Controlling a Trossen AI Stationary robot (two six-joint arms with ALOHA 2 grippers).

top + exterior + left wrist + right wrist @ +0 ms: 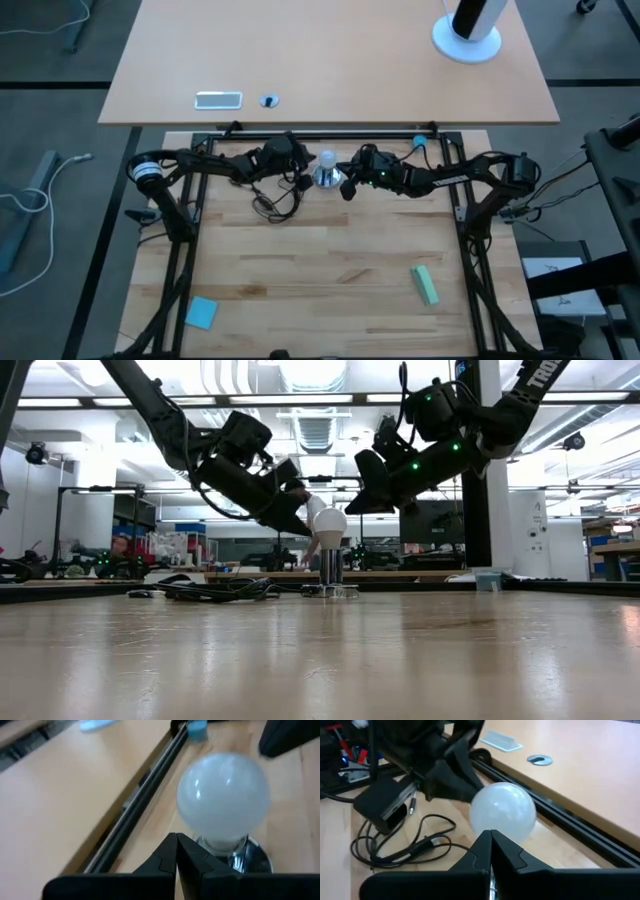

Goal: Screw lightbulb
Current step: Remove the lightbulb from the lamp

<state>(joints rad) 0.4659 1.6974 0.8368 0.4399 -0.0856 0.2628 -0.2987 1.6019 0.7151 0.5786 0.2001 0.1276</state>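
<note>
A: Standing upright in socket [331, 572], lightbulb [329, 521], far middle of worktop [330, 270]; seating depth not visible. Judged near done, perhaps final turns left.

B: Noted. Claws?

A: Left claw [300, 510] pinched shut, empty, just beside bulb. Right claw [368, 495] likewise shut, empty, opposite side.

B: Surroundings?

A: Black cord [275, 205] coiled near socket; green block [425, 284], blue pad [201, 312] well apart. Nothing blocking

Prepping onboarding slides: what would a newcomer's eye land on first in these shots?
The frosted lightbulb standing upright in the silver socket near the table's far edge. Both dark arms converge on it, left pincer and right pincer shut, one on each side. Black cord tangles beside the socket.
</note>
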